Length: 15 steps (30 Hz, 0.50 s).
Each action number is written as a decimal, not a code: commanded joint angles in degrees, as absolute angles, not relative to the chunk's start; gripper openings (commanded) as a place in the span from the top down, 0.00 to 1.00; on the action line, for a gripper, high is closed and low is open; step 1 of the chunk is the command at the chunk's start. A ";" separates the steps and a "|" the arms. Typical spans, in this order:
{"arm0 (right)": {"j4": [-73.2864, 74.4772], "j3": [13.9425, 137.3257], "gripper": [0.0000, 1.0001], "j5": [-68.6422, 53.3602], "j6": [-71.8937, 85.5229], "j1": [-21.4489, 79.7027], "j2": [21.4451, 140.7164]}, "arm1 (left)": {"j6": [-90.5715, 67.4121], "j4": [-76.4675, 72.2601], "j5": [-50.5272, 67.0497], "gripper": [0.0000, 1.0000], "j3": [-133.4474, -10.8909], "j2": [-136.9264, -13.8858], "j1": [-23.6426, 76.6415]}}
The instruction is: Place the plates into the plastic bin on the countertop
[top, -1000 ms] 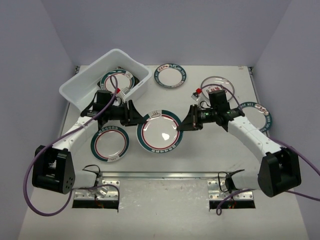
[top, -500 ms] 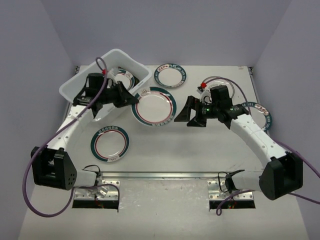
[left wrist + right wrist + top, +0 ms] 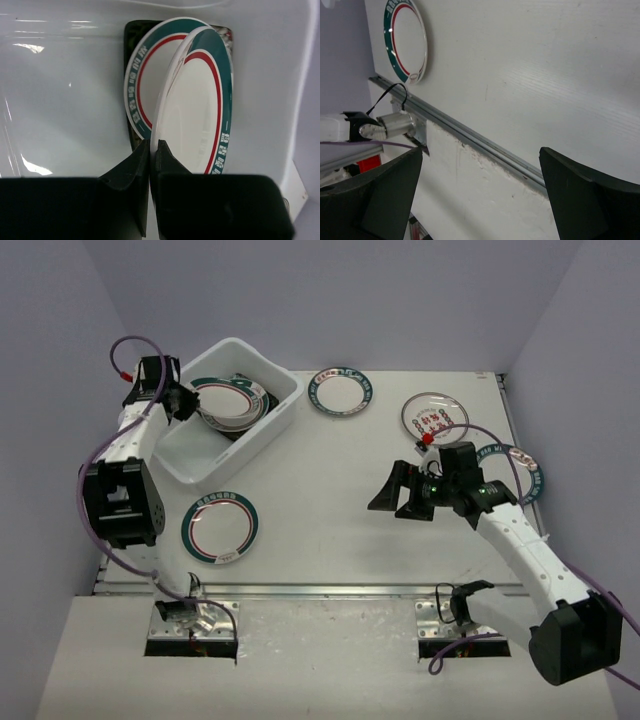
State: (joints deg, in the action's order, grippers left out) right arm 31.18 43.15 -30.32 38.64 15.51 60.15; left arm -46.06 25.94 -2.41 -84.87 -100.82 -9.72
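**mika:** ok, what's the layout? big stuff first

**jo:** Off-white table (image 3: 330, 540) with a metal rail (image 3: 330, 590) along the near edge. The plastic bin (image 3: 255, 432) sits far left, and its long axis runs diagonally from near-left to far-right. Four plates lie flat out on the table. The near ringed plate (image 3: 220, 527) is just on the near side of the bin, and the far ringed plate (image 3: 340, 391) is beside its far-right corner. The red-character plate (image 3: 432, 418) is further right, and the right ringed plate (image 3: 515, 472) is half hidden behind the right arm (image 3: 510, 530).

**mika:** and the one being handled?

**jo:** The held plate (image 3: 200, 110) is inside the bin, tipped up on edge, with its face turned to the right in the left wrist view. It's round, so no real long axis. Behind it a second ringed plate (image 3: 150, 80) lies on a black square plate (image 3: 130, 40). Can't tell if the held one touches them. The left jaws are pinched almost closed on its rim. The right jaws are spread wide with nothing in them, hovering over bare table mid-right, well apart from the bin.
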 commanded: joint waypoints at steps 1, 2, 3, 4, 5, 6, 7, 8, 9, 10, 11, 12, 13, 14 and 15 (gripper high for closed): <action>26.83 40.67 0.01 -36.19 38.17 15.56 56.39 | -48.76 21.77 -4.78 1.00 -93.65 -107.11 -9.40; 26.89 40.40 0.01 -36.21 38.06 15.56 56.14 | -48.87 21.71 -4.46 1.00 -94.47 -108.82 -9.40; 26.73 40.06 0.01 -36.89 38.06 15.56 55.96 | -48.42 21.32 -3.13 1.00 -96.00 -110.23 -9.40; 26.32 39.90 0.01 -37.79 38.11 15.61 55.90 | -48.01 20.99 -2.47 1.00 -97.48 -111.58 -9.35; 25.15 39.17 0.01 -39.05 38.83 15.69 55.99 | -47.72 21.28 -0.60 0.84 -99.00 -114.05 -9.32; 23.58 38.25 0.01 -40.30 39.75 15.80 56.33 | -47.46 22.10 1.05 0.63 -100.47 -116.18 -9.18; 22.07 37.70 0.01 -41.21 40.41 15.95 56.88 | -47.26 23.15 0.92 0.47 -101.48 -117.00 -8.88; 20.88 37.34 0.01 -41.61 40.92 16.43 57.60 | -47.07 24.03 0.57 0.43 -102.09 -117.49 -8.79; 19.78 37.53 0.01 -40.45 41.04 18.04 58.73 | -46.61 24.48 0.37 0.24 -102.06 -117.63 -8.49; 18.68 37.89 0.01 -38.80 41.04 20.04 60.06 | -46.03 24.81 0.27 0.00 -101.87 -117.69 -8.08; 17.72 38.15 0.01 -37.49 41.00 22.09 62.45 | -45.42 25.29 0.26 0.00 -101.96 -117.87 -7.77; 16.74 38.42 0.01 -36.21 41.00 24.10 64.85 | -44.82 25.81 0.26 0.00 -102.08 -118.07 -7.46; 15.33 38.77 0.01 -35.60 41.84 25.21 67.21 | -44.46 27.05 0.26 0.00 -102.93 -118.82 -7.16; 13.81 39.14 0.01 -35.08 42.72 26.36 69.80 | -44.11 28.55 0.26 0.00 -104.09 -119.74 -6.88; 12.01 39.56 0.01 -34.77 43.69 27.56 72.92 | -43.75 30.65 0.26 0.00 -106.01 -121.06 -6.63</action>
State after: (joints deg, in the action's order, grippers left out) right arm 20.79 37.79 -37.29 40.88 22.79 63.74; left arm -46.13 27.05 -0.50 -100.29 -119.17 -8.26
